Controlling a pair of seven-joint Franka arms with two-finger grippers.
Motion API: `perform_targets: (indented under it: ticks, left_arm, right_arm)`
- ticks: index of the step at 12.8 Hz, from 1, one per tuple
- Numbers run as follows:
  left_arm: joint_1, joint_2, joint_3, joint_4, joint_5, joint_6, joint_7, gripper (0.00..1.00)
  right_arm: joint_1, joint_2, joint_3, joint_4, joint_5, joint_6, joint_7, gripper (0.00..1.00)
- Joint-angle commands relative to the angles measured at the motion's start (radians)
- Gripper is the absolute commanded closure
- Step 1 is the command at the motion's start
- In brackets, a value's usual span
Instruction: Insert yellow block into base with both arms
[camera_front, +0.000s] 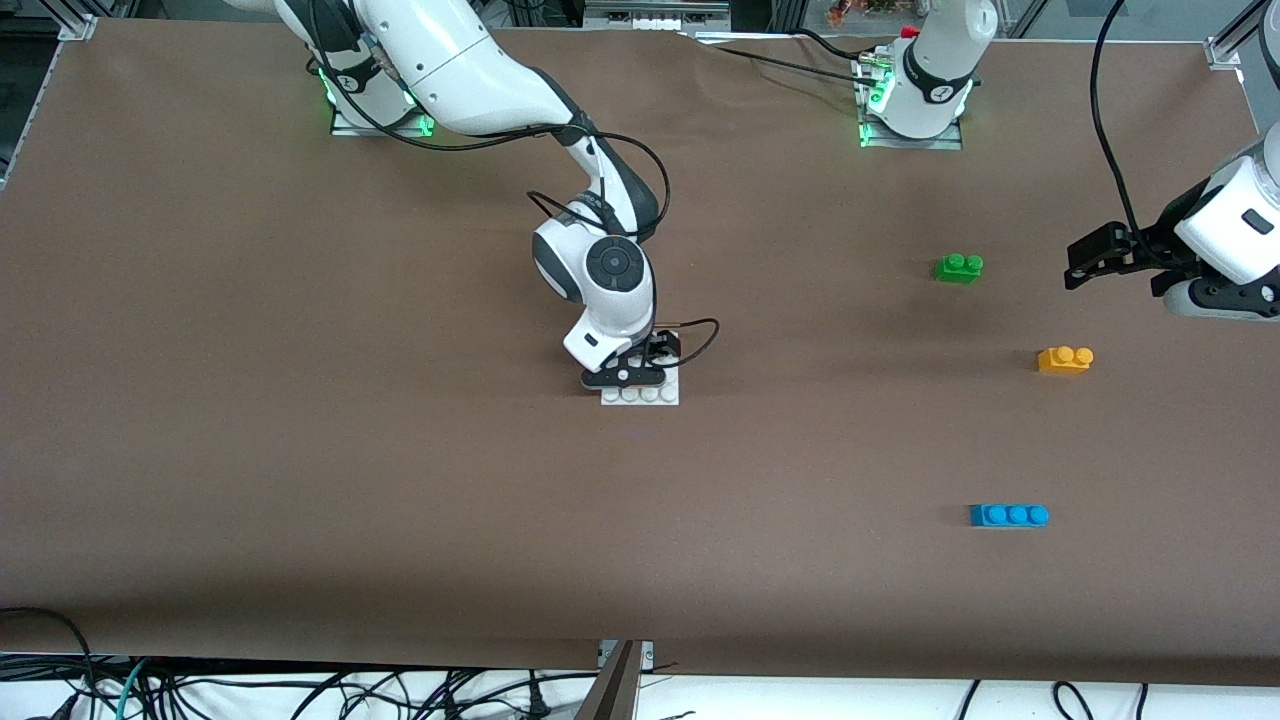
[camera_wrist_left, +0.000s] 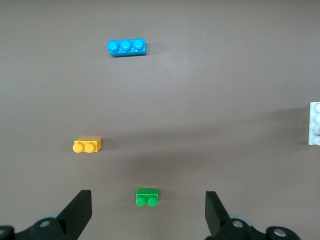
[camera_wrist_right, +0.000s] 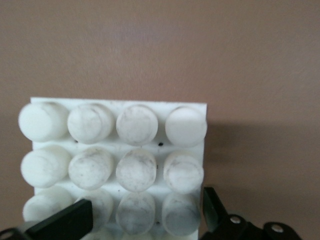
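Note:
The yellow block (camera_front: 1065, 359) (camera_wrist_left: 87, 145) lies free on the table toward the left arm's end, studs up. My left gripper (camera_front: 1085, 262) (camera_wrist_left: 148, 211) hangs open in the air above the table, over the spot beside the green brick, well clear of the yellow block and holding nothing. The white studded base (camera_front: 640, 395) (camera_wrist_right: 120, 150) lies flat mid-table; its edge also shows in the left wrist view (camera_wrist_left: 315, 122). My right gripper (camera_front: 630, 378) (camera_wrist_right: 147, 215) is down on the base and open. One finger sits over the studs, the other beside the base's edge.
A green two-stud brick (camera_front: 959, 267) (camera_wrist_left: 147, 196) lies farther from the front camera than the yellow block. A blue three-stud brick (camera_front: 1009, 515) (camera_wrist_left: 127, 47) lies nearer to it. Brown table surface stretches between the base and the bricks.

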Motion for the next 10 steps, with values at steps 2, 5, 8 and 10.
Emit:
perform_targets:
  ticks: [2, 5, 8, 10]
  left_arm:
    - [0.006, 0.027, -0.003, 0.030, 0.009, -0.019, 0.013, 0.00]
    - [0.016, 0.054, 0.009, 0.030, 0.015, -0.016, 0.020, 0.00]
    - [0.057, 0.089, 0.019, 0.031, 0.016, -0.007, 0.020, 0.00]
    - [0.086, 0.142, 0.029, 0.030, 0.016, -0.009, 0.022, 0.00]
  right_arm:
    - [-0.062, -0.096, -0.011, 0.152, 0.007, -0.301, -0.102, 0.00]
    - [-0.154, -0.189, -0.013, 0.205, 0.002, -0.450, -0.218, 0.00]
    - [-0.274, -0.303, -0.069, 0.202, 0.002, -0.602, -0.374, 0.00]
    - [-0.306, -0.352, -0.161, 0.200, 0.002, -0.661, -0.486, 0.00]
